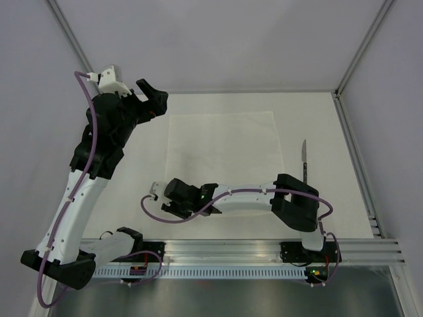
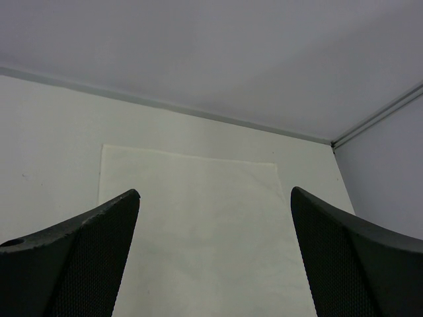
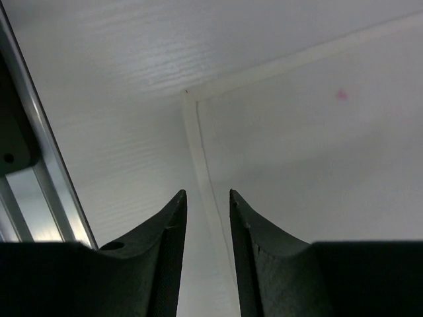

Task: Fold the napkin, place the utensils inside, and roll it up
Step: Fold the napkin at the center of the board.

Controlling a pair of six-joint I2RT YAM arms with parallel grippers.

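Note:
The white napkin (image 1: 221, 152) lies flat on the table, a little left of the middle. A single dark-grey utensil (image 1: 305, 160), a knife, rests just off its right side. My right gripper (image 1: 165, 201) is low at the napkin's near left corner. In the right wrist view the napkin (image 3: 304, 145) ends in an edge that runs between my right gripper's (image 3: 207, 193) fingers. These are narrowly apart, with a gap still showing. My left gripper (image 1: 149, 99) hangs wide open above the far left corner, the napkin (image 2: 205, 218) showing between the fingers of the left gripper (image 2: 215, 191).
An aluminium rail (image 1: 264, 251) runs along the near edge of the table, and it is also visible as the rail (image 3: 39, 172) just left of the right fingers. Enclosure walls and a frame post (image 1: 353, 152) border the right side.

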